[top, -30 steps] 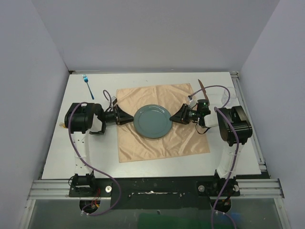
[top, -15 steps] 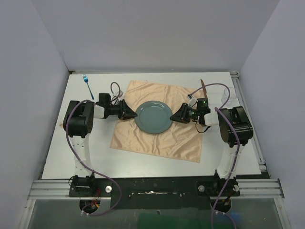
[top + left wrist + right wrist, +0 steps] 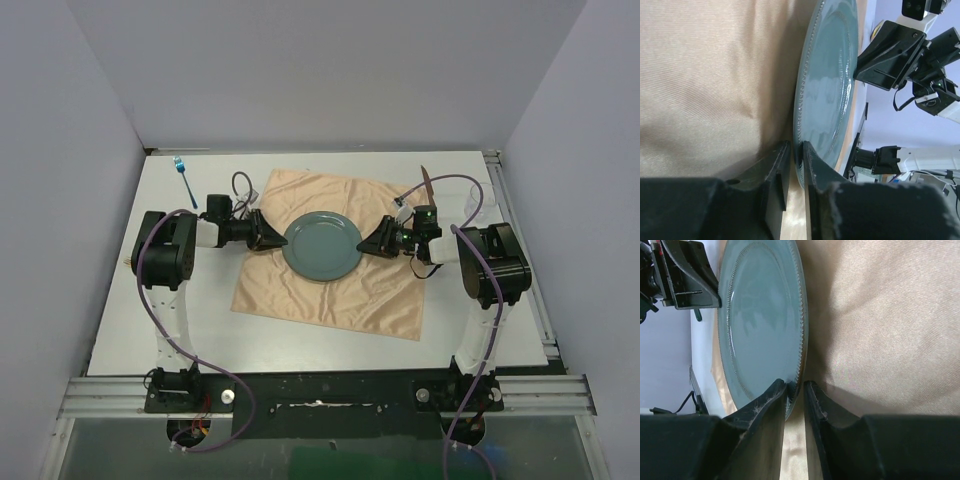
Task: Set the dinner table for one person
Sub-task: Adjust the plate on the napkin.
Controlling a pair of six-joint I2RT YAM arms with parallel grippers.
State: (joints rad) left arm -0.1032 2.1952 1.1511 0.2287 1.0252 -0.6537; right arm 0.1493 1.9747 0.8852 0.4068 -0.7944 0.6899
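Grippers on both sides clamp one teal plate (image 3: 322, 248), which sits on a peach cloth (image 3: 330, 295) near the centre of the dinner table (image 3: 200, 320). Your left gripper (image 3: 272, 237) is at the plate's 9 o'clock, jaws narrow, w/ the rim pinched btwn them. Your right gripper (image 3: 372, 243) is at 3 o'clock, likewise narrow on the rim. The cloth lies skewed & wrinkled. A blue fork (image 3: 186, 182) lies on bare tabletop toward 10 o'clock, and a brown pointed utensil (image 3: 428, 186) toward 2 o'clock.

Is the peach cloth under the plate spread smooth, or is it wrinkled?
Wrinkled. The cloth shows folds near the plate, and its edges run crooked.
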